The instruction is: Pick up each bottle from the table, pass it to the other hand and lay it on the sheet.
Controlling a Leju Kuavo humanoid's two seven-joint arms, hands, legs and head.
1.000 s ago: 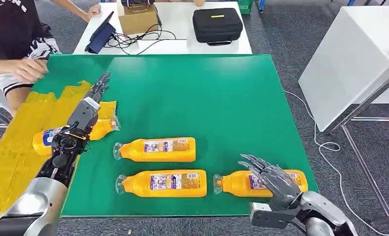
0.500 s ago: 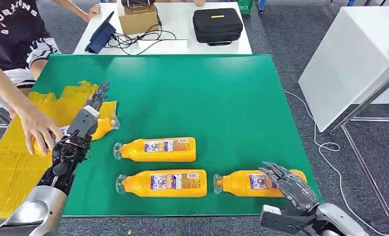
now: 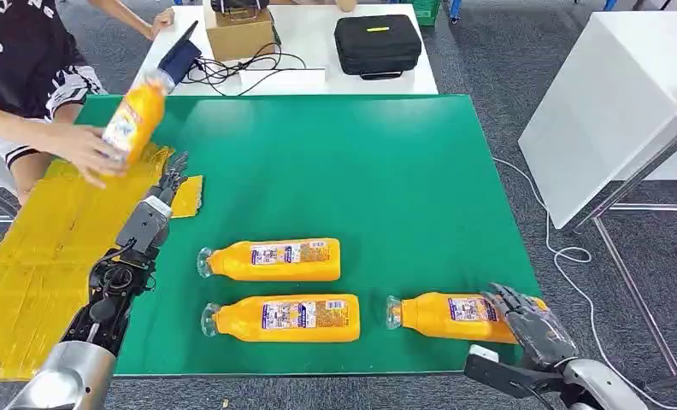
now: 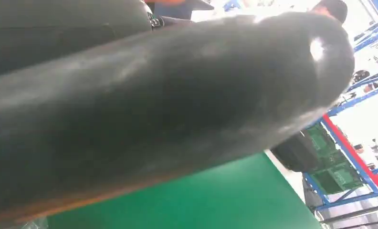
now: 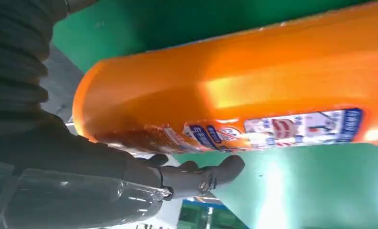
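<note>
Nearest: right hand (image 3: 532, 325), fingers apart, resting against base of orange bottle (image 3: 455, 317) lying on green counter (image 3: 386, 171); blue-white label print unreadable. Two more bottles (image 3: 275, 260) alongside. Left hand (image 3: 151, 213) empty, fingers extended, at yellow sheet (image 3: 44, 248). Farthest: person's hand (image 3: 87, 152) holding a fourth bottle (image 3: 134, 115).

I see a green desk (image 3: 386, 171) with a yellow sheet (image 3: 36, 256) over the edge nearest the person. Three orange bottles (image 3: 271, 260) with clear caps and blue, red and white labels lie on the green. The person, in a black shirt with white letters, holds a fourth orange bottle (image 3: 134, 115) above the sheet. My right hand (image 3: 536, 329) is dark grey, my left hand (image 3: 160, 184) grey and black.
</note>
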